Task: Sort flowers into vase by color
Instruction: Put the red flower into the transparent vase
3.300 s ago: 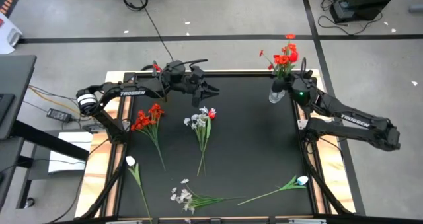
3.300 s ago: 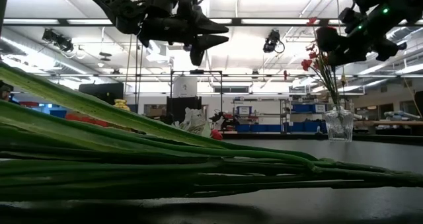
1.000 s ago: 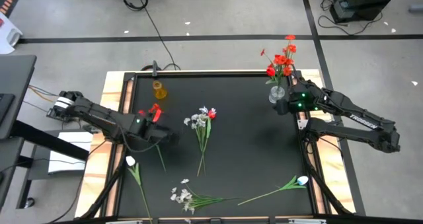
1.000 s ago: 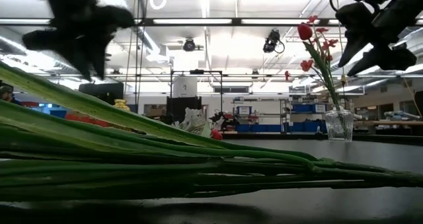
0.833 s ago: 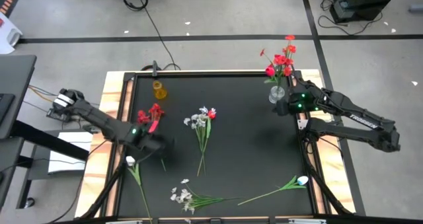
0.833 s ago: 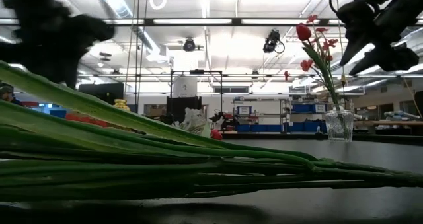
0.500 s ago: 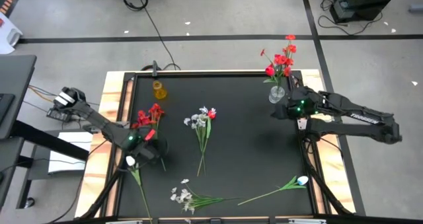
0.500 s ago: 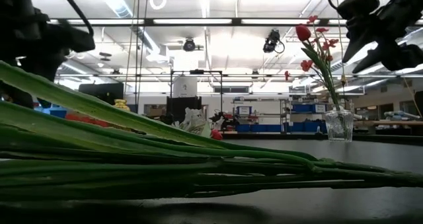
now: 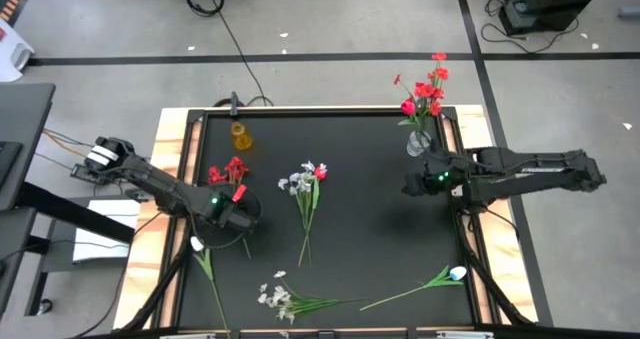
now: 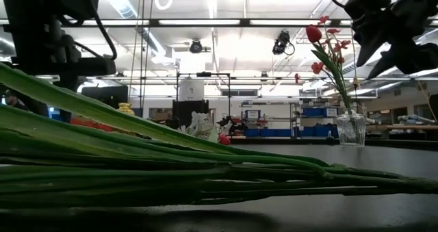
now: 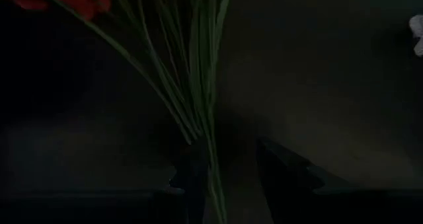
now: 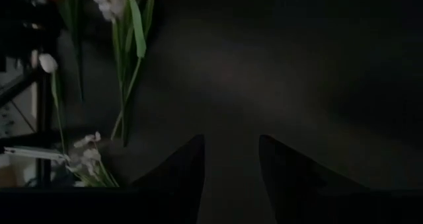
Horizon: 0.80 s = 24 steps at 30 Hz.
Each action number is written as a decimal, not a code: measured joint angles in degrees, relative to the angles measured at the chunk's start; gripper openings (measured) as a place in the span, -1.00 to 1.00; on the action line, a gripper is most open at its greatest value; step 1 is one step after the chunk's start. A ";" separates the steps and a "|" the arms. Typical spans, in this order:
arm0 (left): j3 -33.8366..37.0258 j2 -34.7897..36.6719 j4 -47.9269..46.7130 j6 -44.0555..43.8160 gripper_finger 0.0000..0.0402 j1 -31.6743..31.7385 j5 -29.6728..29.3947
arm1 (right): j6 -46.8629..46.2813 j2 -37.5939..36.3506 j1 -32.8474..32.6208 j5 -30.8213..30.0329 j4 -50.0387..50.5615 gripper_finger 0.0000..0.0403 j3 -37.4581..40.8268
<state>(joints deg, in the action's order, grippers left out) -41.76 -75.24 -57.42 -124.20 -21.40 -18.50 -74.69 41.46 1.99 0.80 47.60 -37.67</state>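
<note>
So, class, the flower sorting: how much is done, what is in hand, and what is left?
Done: red flowers stand in the glass vase. In hand: the left gripper straddles the stems of a red bunch, jaws open. Left: the mixed bunch, three white flowers and the yellow vase. The right gripper waits near the glass vase.

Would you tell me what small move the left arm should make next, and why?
Probably close the left end effector: its open fingers already straddle the green stems of the red flowers lying on the table, so a grip there should allow a lift.
</note>
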 joint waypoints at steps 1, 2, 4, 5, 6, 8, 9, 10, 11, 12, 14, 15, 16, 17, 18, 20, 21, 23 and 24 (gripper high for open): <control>0.00 -0.18 -0.19 -0.32 -0.27 0.41 0.48 | -0.53 0.43 -1.19 -0.28 0.02 -0.24 0.00; 0.00 -0.44 -0.12 -0.66 -0.22 0.73 1.22 | -0.99 0.76 -2.25 -0.48 -0.01 -0.24 0.00; 0.00 -0.68 0.06 -1.02 -0.11 1.27 2.30 | -2.12 1.31 -4.23 -0.95 0.02 -0.24 0.00; 0.00 -0.65 -0.03 -1.07 -0.04 1.51 2.72 | -2.59 1.55 -5.05 -1.13 0.02 -0.24 0.00; 0.00 -0.64 -0.06 -1.23 0.02 1.84 2.82 | -3.04 1.78 -5.81 -1.35 0.02 -0.24 0.00; 0.00 -1.36 0.00 -1.20 0.14 2.59 2.86 | -3.63 2.04 -7.03 -2.01 0.02 -0.24 0.00; 0.00 -1.71 -0.35 -1.18 0.19 3.02 2.99 | -3.79 2.14 -7.54 -2.63 0.05 -0.24 0.00; 0.00 -2.10 -0.83 -1.01 0.24 3.39 2.97 | -3.81 2.21 -7.93 -3.15 0.12 -0.24 0.00; 0.00 -2.78 -1.06 -0.63 0.27 3.87 2.97 | -3.81 2.22 -8.21 -3.69 0.15 -0.24 0.00; 0.00 -3.70 -0.86 -0.09 0.29 4.37 2.99 | -3.81 2.24 -8.38 -4.18 0.13 -0.24 0.00; 0.00 -5.29 -0.41 1.13 0.31 5.29 3.25 | -3.71 2.28 -8.43 -4.26 0.21 -0.24 0.00; 0.00 -5.97 -0.28 1.93 0.30 5.87 3.45 | -3.52 2.34 -8.43 -4.27 0.33 -0.24 0.00; 0.00 -6.63 0.30 2.57 0.28 6.40 3.79 | -3.35 2.35 -8.43 -4.25 0.54 -0.24 0.00; 0.00 -7.33 1.29 3.19 0.26 6.84 4.31 | -3.33 2.35 -8.43 -4.24 0.81 -0.24 0.00; 0.00 -8.11 2.05 3.83 0.24 7.21 4.60 | -3.31 2.38 -8.43 -4.24 1.16 -0.24 0.00; 0.00 -9.64 3.52 4.99 0.17 8.13 5.34 | -3.26 2.42 -8.43 -4.24 1.88 -0.24 0.00; 0.00 -10.48 4.44 5.55 0.14 8.45 5.95 | -3.22 2.42 -8.43 -4.22 2.22 -0.24 0.00; -0.12 -12.03 5.81 6.51 0.07 8.96 6.46 | -3.16 2.42 -8.43 -4.24 2.55 -0.24 0.00; -0.26 -12.75 6.27 6.50 0.04 9.11 6.51 | -3.16 2.42 -8.43 -4.22 2.64 -0.24 0.00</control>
<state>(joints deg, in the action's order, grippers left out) -42.02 -87.99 -51.15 -117.70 -12.29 -11.99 -77.84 43.88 -6.44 -3.42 50.23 -37.67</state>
